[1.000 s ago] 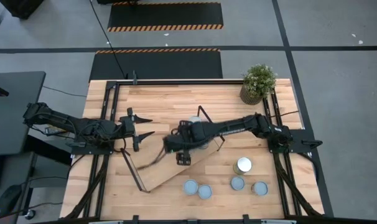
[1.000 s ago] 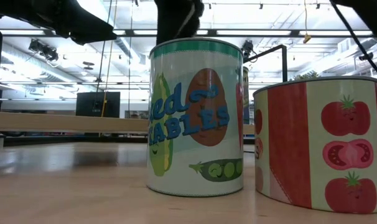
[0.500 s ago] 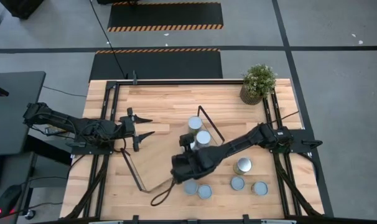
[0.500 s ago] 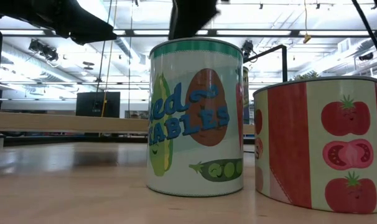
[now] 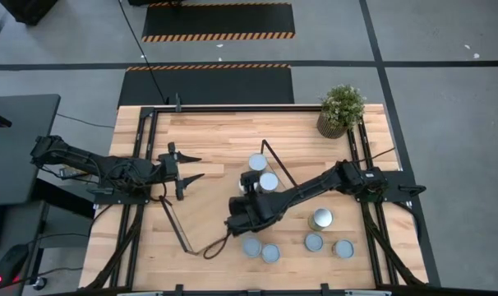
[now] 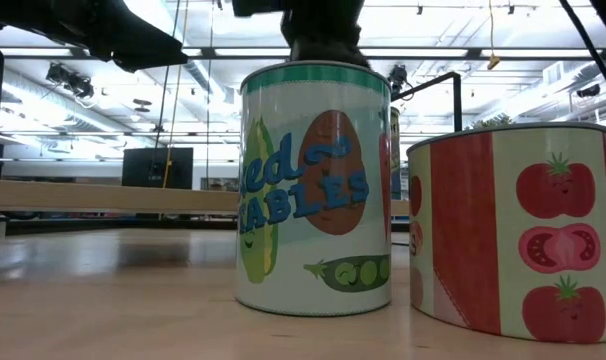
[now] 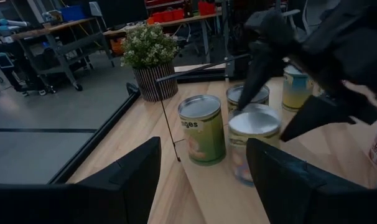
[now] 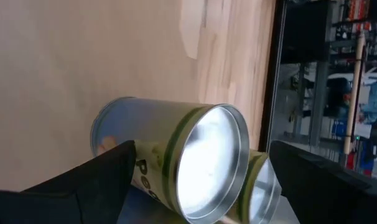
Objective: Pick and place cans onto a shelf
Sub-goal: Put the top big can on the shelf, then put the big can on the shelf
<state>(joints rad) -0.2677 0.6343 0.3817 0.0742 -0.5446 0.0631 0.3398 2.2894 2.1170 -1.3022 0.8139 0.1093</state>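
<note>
Eight cans (image 5: 266,182), wooden table (image 5: 216,136), grey floor (image 5: 446,74)

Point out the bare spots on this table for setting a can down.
Free: the tabletop strip between the far edge and the shelf, left of the plant; also the near-left corner. Crowded: the near-right, where loose cans cluster under the right end effector, and the three cans on the shelf.

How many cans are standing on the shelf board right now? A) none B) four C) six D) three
D: the high view shows three cans standing together on the shelf; the other cans sit on the tabletop beside it.
</note>
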